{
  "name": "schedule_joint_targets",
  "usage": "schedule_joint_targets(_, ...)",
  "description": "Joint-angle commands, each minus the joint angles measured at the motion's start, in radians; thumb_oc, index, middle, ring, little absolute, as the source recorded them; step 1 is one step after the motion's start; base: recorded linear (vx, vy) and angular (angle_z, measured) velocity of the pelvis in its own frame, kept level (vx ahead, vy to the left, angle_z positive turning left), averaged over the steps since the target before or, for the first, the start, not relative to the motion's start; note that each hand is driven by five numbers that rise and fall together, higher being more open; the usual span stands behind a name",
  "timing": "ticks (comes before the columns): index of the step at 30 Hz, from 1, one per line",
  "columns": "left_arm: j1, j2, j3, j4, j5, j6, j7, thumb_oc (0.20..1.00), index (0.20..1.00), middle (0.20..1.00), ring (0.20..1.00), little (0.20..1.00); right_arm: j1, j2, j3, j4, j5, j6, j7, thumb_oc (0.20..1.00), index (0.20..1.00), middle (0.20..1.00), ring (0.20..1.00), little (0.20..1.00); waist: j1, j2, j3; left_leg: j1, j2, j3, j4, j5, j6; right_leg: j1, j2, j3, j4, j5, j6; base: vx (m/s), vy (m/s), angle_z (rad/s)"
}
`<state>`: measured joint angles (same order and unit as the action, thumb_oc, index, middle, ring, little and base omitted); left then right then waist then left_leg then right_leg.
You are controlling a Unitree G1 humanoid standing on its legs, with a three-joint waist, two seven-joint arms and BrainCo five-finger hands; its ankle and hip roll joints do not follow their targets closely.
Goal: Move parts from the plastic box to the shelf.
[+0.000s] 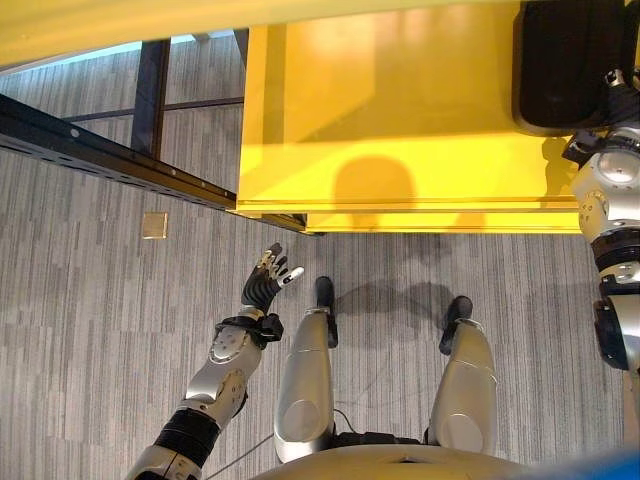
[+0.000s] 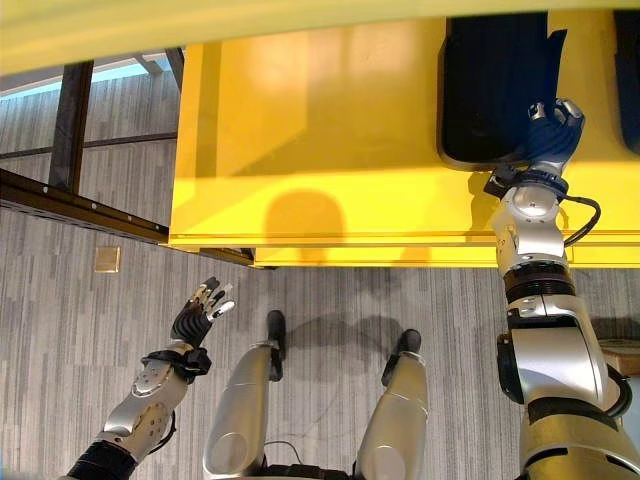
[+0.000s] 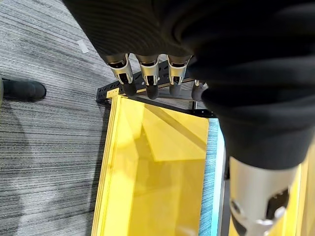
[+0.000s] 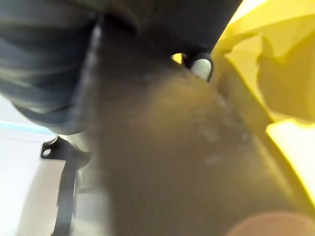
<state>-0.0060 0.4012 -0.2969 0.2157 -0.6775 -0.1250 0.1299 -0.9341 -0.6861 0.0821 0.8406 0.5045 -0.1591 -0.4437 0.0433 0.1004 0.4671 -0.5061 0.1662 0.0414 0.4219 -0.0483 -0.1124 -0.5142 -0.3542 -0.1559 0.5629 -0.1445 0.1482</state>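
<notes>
On the yellow shelf (image 2: pixel 330 130), toward its right end: two black parts (image 2: pixel 490 90), dark and ribbed, lying flat on the shelf surface. Right hand (image 2: pixel 552 128): raised to the near edge of one black part, fingers over its edge; whether they are curled on it or straight cannot be told. Left hand (image 1: pixel 270 275): low over the grey floor (image 1: pixel 90 330), well apart from the shelf, fingers straight and loosely spread, holding nothing. Dark metal rail (image 1: pixel 110 155): runs along the floor to the shelf's left corner. Small tan square (image 1: pixel 154 225): flat on the floor near the rail.
</notes>
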Motion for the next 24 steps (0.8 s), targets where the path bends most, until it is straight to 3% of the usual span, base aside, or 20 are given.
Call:
schedule_joint_targets(1, 0.014, 0.016, 0.013, -0.034, 0.011, -0.059, -0.002, 1.000, 1.000, 1.000, 1.000, 1.000, 0.043, -0.030, -0.028, 0.002, -0.017, -0.001, -0.005, 1.000, 1.000, 1.000, 1.000, 1.000, -0.004, -0.019, 0.018, -0.019, -0.050, 0.012, 0.061, -0.104, 0.037, 0.034, 0.067, -0.052, 0.094, -0.146, -0.078, 0.00, 0.000, 0.00)
schedule_joint_targets(16, 0.012, 0.013, 0.027, -0.031, 0.007, -0.067, 0.004, 1.000, 1.000, 1.000, 1.000, 1.000, 0.037, -0.041, -0.015, -0.190, -0.092, -0.026, -0.026, 1.000, 1.000, 1.000, 1.000, 1.000, -0.009, -0.026, 0.019, -0.020, -0.050, 0.009, 0.063, -0.104, 0.040, 0.030, 0.066, -0.049, 0.099, -0.142, -0.076, 0.00, 0.000, 0.00)
schedule_joint_targets(24, 0.007, 0.000, 0.043, -0.033, 0.016, -0.058, 0.018, 1.000, 1.000, 1.000, 1.000, 1.000, 0.143, 0.025, -0.080, -0.478, -0.111, -0.072, -0.041, 1.000, 1.000, 1.000, 1.000, 1.000, -0.027, -0.036, 0.022, -0.021, -0.047, 0.013, 0.067, -0.108, 0.042, 0.026, 0.069, -0.041, 0.101, -0.144, -0.078, 0.00, 0.000, 0.00)
